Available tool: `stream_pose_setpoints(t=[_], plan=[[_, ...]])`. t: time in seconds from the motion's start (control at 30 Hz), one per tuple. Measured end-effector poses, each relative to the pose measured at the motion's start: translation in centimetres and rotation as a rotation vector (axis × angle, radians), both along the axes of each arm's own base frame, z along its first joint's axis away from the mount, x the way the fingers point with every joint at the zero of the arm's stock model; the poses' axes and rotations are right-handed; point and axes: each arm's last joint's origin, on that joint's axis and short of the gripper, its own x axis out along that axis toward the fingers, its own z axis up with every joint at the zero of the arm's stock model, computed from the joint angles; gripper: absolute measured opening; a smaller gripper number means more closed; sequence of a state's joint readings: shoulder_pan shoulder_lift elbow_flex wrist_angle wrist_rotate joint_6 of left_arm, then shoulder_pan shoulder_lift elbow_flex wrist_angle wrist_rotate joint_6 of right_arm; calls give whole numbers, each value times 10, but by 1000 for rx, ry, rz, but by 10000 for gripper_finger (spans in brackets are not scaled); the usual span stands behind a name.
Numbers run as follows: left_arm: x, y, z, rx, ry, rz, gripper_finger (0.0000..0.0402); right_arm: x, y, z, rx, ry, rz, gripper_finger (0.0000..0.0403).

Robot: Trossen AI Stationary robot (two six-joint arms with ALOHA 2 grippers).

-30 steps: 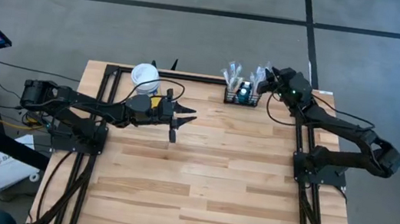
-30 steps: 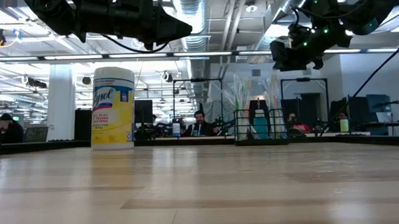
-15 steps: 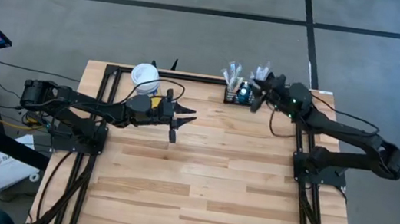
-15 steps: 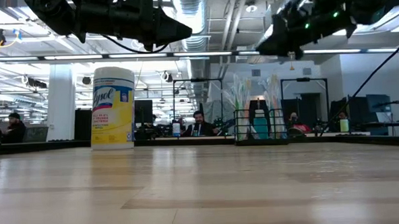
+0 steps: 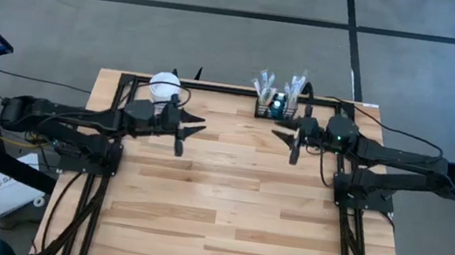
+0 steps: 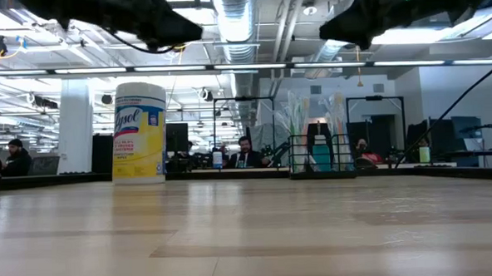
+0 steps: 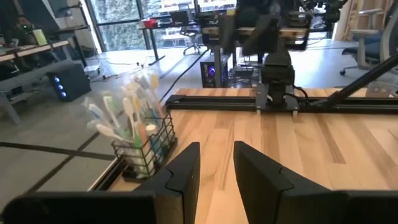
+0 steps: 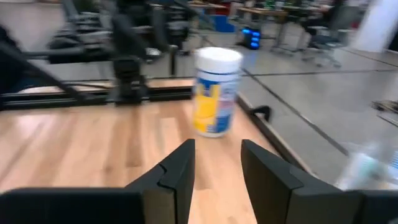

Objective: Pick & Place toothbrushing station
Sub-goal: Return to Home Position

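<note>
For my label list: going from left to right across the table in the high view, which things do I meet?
white tub → left gripper → toothbrushing station. The right gripper overlaps the station's span sideways, so I leave it out.

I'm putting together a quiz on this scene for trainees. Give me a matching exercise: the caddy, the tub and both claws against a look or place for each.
Things:
1. caddy
2. tub
3. left claw
4. right claw

Look or place:
a. white, with a yellow label
b. open, above the table by the caddy
c. black mesh, holding toothbrushes
d. open, above the table by the tub

Pairs: 1-c, 2-a, 3-d, 4-b
</note>
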State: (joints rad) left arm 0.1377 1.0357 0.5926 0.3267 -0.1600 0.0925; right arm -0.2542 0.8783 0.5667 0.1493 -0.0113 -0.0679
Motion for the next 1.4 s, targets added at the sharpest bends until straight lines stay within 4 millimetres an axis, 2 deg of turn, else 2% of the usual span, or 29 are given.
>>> stream_pose_setpoints(t=[0.2, 0.4, 0.63, 0.87, 1.0, 1.2, 1.4], plan=[[-33, -1, -8, 10, -44, 44, 92, -5, 24, 1, 11, 26, 100, 120], [-60, -7, -18, -6, -108, 37, 92, -22, 36, -11, 9, 1, 52, 116], [-71, -9, -38, -30, -91, 35, 92, -46, 45, -44, 14, -118, 97, 115], [-74, -7, -46, -34, -82, 32, 92, -72, 46, -58, -2, -243, 103, 115], [-75, -5, -51, -64, -76, 4, 92, -84, 44, -64, -11, -309, 35, 115], [-81, 3, -65, -83, -50, -7, 92, -94, 44, -75, -28, -323, 26, 115], [-95, 7, -73, -110, -150, -50, 92, -97, 42, -90, -31, -326, -20, 115]])
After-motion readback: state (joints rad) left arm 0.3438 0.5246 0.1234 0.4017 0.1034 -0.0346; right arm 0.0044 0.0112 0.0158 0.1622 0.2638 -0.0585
